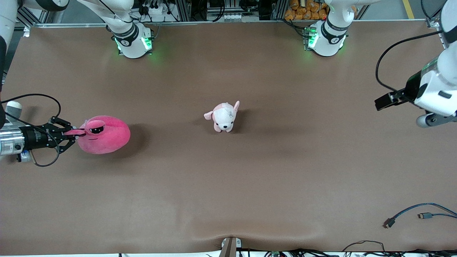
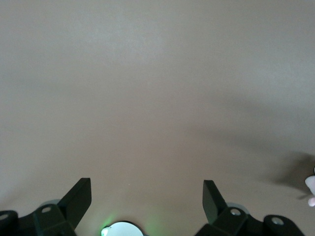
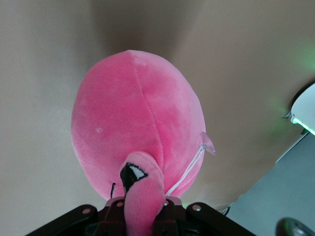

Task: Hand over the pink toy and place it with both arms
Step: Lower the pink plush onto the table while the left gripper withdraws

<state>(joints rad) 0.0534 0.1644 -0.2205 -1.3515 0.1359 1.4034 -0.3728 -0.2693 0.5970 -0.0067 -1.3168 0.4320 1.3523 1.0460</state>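
The pink toy (image 1: 105,135) (image 3: 135,128), a round hot-pink plush with half-lidded black eyes, is at the right arm's end of the table. My right gripper (image 1: 73,132) (image 3: 142,206) reaches in well above the table, tilted. It is shut on a thin pink flap of the toy's face, which fills the gap between its fingers. The toy's body hangs clear of the table. My left gripper (image 1: 381,102) (image 2: 147,201) hangs open over bare table at the left arm's end, nothing between its fingers.
A small pale pink-and-white puppy plush (image 1: 224,117) stands mid-table; a sliver of it (image 2: 311,189) shows in the left wrist view. Loose cables (image 1: 410,214) lie near the front edge toward the left arm's end. The two arm bases (image 1: 134,41) (image 1: 326,39) stand along the table's back edge.
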